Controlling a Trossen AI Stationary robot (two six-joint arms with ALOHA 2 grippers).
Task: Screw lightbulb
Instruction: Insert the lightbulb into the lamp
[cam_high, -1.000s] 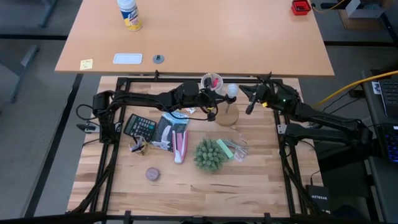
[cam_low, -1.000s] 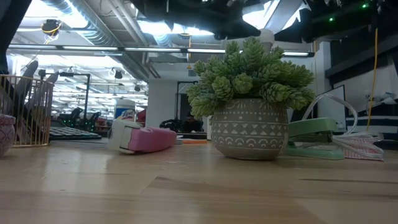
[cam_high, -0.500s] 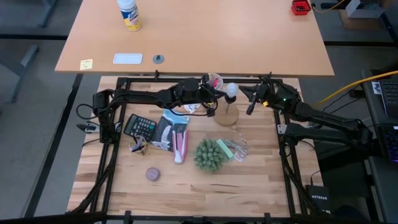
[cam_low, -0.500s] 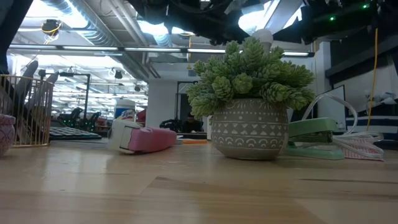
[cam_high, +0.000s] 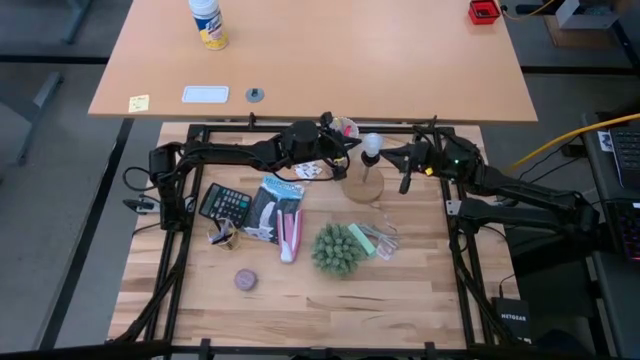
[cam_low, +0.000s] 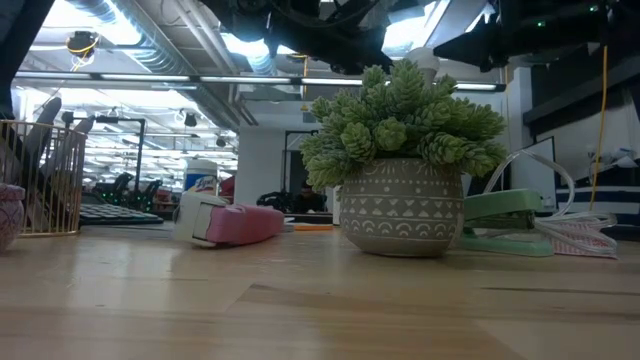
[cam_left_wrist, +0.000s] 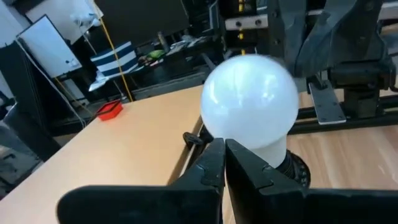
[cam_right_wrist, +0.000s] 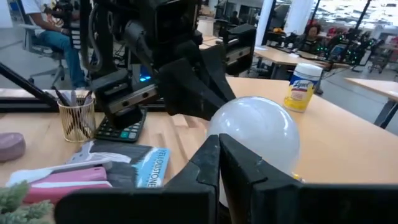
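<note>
The white lightbulb (cam_high: 372, 145) stands upright with its base in the black socket (cam_left_wrist: 293, 169) of a round wooden disc (cam_high: 365, 187), at the far middle of the table. My left gripper (cam_high: 352, 151) is shut, and its tips sit close against the bulb's left side (cam_left_wrist: 249, 99). My right gripper (cam_high: 390, 154) is shut too, level, and close to the bulb's right side (cam_right_wrist: 252, 132). In the low view the bulb's top (cam_low: 425, 60) peeks over the plant. My left gripper's shut fingertips (cam_left_wrist: 214, 155) overlap the bulb's lower half in its wrist view, coming level from the table's left; whether they touch it, I cannot tell. My right gripper's shut fingertips (cam_right_wrist: 211, 155) stand level before the bulb from the right; whether they touch, I cannot tell.
Nearer on the table are a potted green plant (cam_high: 336, 250), a green stapler (cam_high: 362, 238), a pink device (cam_high: 290, 235), a calculator (cam_high: 225, 203), a gold wire cup (cam_high: 220, 236) and a brownish puck (cam_high: 245, 280). A small cup (cam_high: 343, 129) stands by the far frame rail.
My left gripper has swung toward the table's far edge, from beside the wooden disc up to the bulb's left side. My right gripper has turned a little at the wrist and moved a little toward the table's near side. The bulb and disc have kept still.
</note>
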